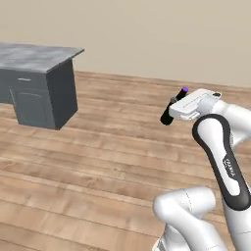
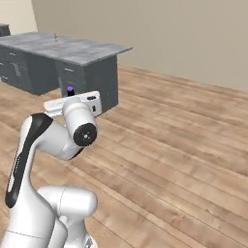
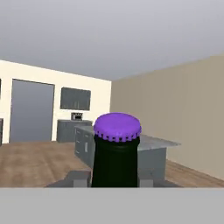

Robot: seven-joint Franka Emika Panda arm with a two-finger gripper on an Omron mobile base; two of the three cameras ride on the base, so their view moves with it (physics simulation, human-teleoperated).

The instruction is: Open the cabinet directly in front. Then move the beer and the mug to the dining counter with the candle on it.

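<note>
My gripper (image 1: 172,104) is shut on the beer (image 1: 169,113), a near-black bottle with a purple cap, carried tilted above the wooden floor. In the hand view the beer (image 3: 115,153) stands between the two fingertips (image 3: 77,177), cap up. Its cap (image 2: 70,89) peeks over the white hand in the right base view. The dining counter (image 1: 34,56) with its grey-veined top and dark base lies ahead to the left. In the right base view the dining counter (image 2: 82,51) carries the candle (image 2: 55,37), a tiny upright speck. The cabinet and the mug are out of view.
Bare wooden floor (image 1: 112,147) stretches between the base and the counter. A beige wall (image 1: 147,34) runs behind. Beyond the counter, the hand view shows dark wall units (image 3: 75,98), low dark units (image 3: 68,130) and a grey door (image 3: 31,110) on a cream wall.
</note>
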